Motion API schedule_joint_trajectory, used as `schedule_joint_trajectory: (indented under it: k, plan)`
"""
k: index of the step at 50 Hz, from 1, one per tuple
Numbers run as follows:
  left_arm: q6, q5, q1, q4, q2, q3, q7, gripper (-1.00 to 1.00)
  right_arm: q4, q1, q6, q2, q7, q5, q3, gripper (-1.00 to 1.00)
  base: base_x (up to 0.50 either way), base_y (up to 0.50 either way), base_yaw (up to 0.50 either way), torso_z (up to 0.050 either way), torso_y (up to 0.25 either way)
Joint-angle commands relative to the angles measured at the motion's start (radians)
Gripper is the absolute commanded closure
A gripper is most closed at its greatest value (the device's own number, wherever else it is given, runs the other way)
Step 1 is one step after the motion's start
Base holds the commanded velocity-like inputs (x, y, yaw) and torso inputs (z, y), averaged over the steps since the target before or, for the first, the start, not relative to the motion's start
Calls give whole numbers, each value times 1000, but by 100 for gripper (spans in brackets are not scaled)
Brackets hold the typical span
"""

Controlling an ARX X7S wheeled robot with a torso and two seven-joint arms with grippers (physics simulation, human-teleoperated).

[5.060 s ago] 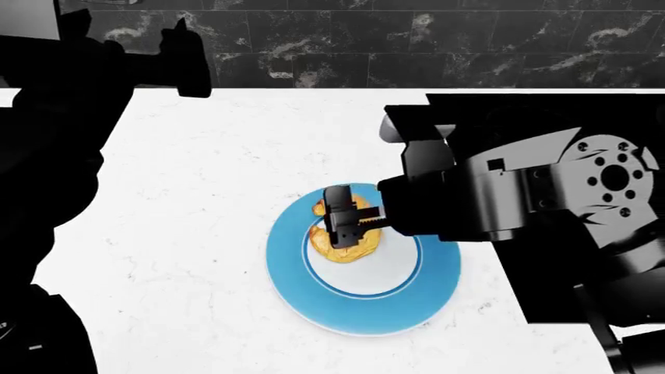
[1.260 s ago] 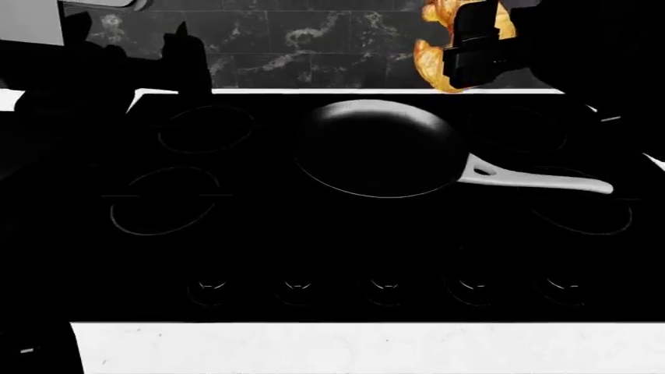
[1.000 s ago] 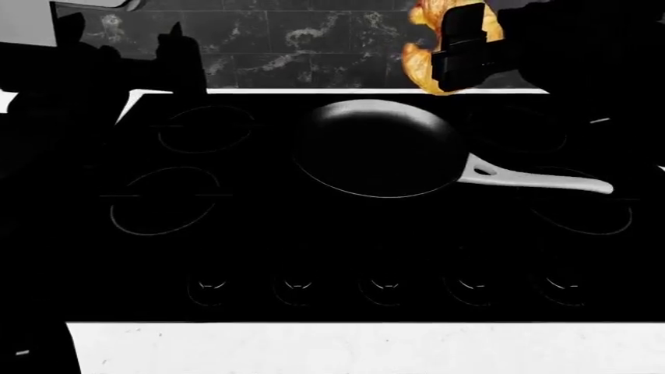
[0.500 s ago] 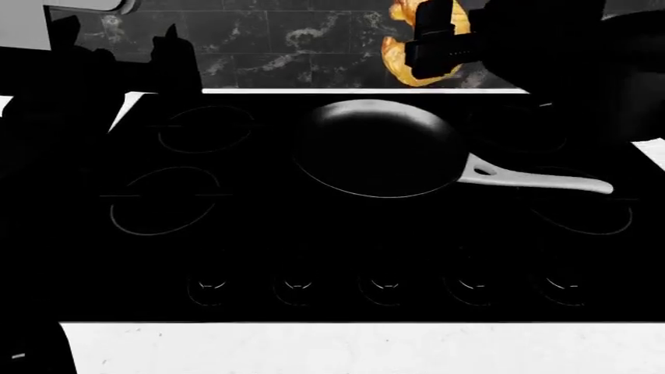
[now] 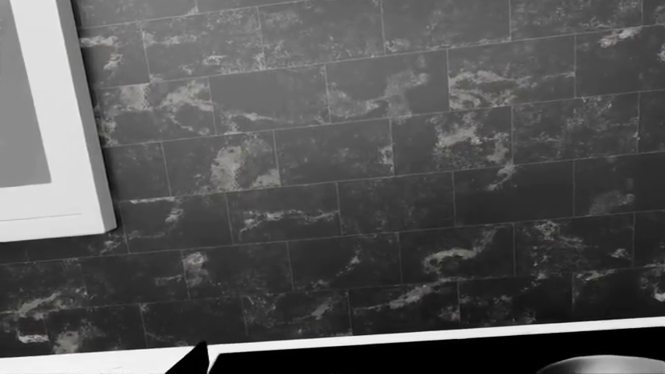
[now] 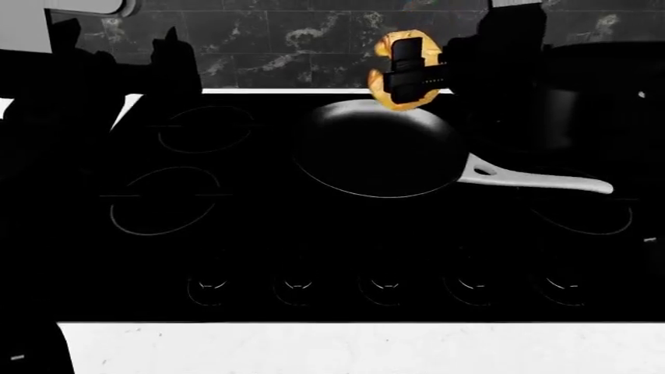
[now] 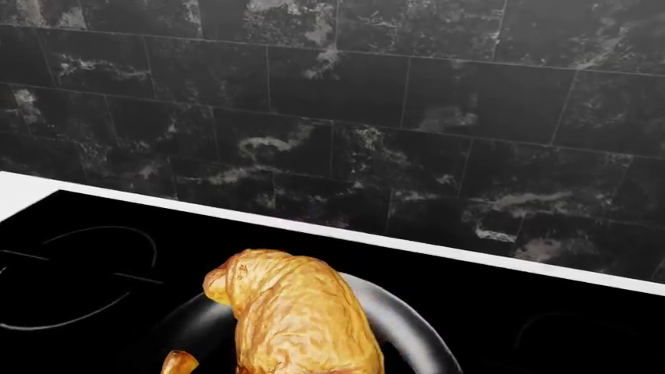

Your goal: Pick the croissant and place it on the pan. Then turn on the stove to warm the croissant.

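My right gripper (image 6: 409, 72) is shut on the golden croissant (image 6: 392, 93) and holds it in the air above the far rim of the black pan (image 6: 379, 152). The pan sits on the black glass stove (image 6: 260, 234) with its silver handle (image 6: 540, 181) pointing right. In the right wrist view the croissant (image 7: 296, 315) hangs over the pan's rim (image 7: 421, 339). The row of five controls (image 6: 382, 287) lies near the stove's front edge. My left gripper (image 6: 167, 58) is a dark shape raised at the far left; its jaws are not readable.
Faint burner rings (image 6: 164, 201) mark the stove's left half. A white counter strip (image 6: 364, 347) runs along the front. A dark marbled tile wall (image 6: 280, 51) stands behind. A pale cabinet corner (image 5: 52, 156) shows in the left wrist view.
My right gripper has carried the croissant left and down, from high above the back wall to just over the pan's far rim. The left arm has barely moved.
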State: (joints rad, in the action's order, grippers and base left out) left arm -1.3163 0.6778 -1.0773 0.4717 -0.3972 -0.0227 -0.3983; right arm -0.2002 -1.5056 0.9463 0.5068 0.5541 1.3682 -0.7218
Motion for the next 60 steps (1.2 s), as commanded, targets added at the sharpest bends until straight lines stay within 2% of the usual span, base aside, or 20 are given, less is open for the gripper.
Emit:
schedule_joint_trajectory:
  k: [1,22,60]
  plan:
    - [12,1,11,0,-3,-5,-3,-100,-32,7,-16,-29,-26,-44,-21,100,0,0,0,0,0]
    - [2,19,7,2,-10,5,-11,-100,-121,40,-57,-100,-69,-100,-73,100,0,0,0,0,0]
    - [29,23,18,-11,-17,-11,-20,-100,-190,93,-106,-114,-96,-154,-110,100,0,0,0,0,0]
